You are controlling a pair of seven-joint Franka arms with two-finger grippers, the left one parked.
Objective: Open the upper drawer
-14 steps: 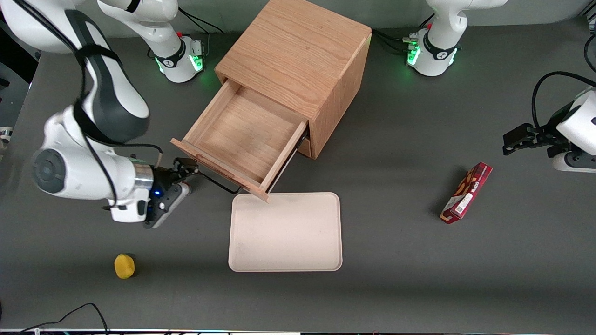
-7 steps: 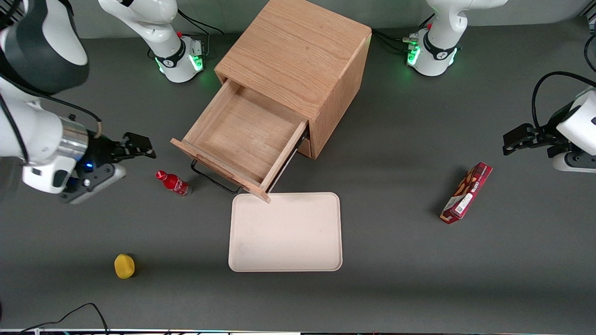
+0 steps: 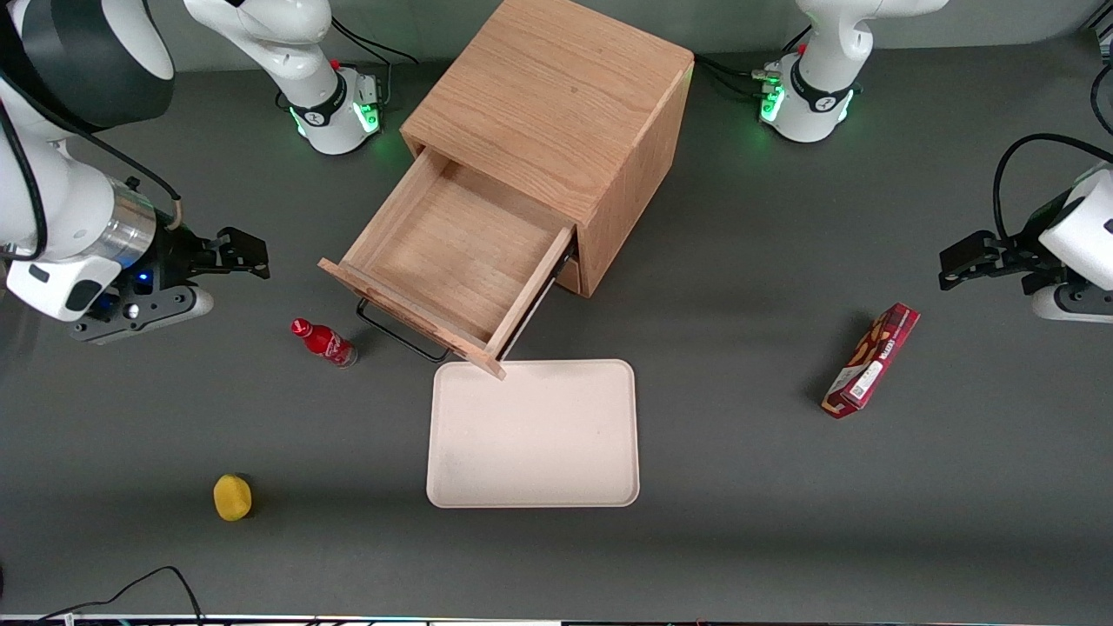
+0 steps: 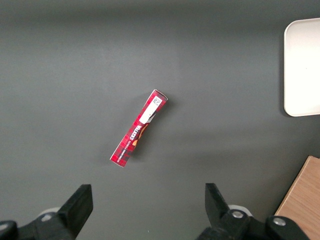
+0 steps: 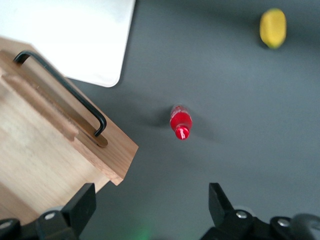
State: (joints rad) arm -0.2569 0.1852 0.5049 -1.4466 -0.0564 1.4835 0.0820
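Front view: upper drawer (image 3: 452, 269) stands pulled well out of the cabinet (image 3: 556, 130), while gripper (image 3: 248, 256), jaws spread and empty, has backed off its black handle (image 3: 404, 335) within 1 second, so opening looks done.

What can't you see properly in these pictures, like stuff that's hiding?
- Bottom drawer: in the front view the pulled-out upper drawer and the cabinet top cover it.
- Red bottle label: too small to read, and blurred in the right wrist view.
- Snack box print: too small to read.
- The right arm's end effector, open, hangs above the table beside the drawer.
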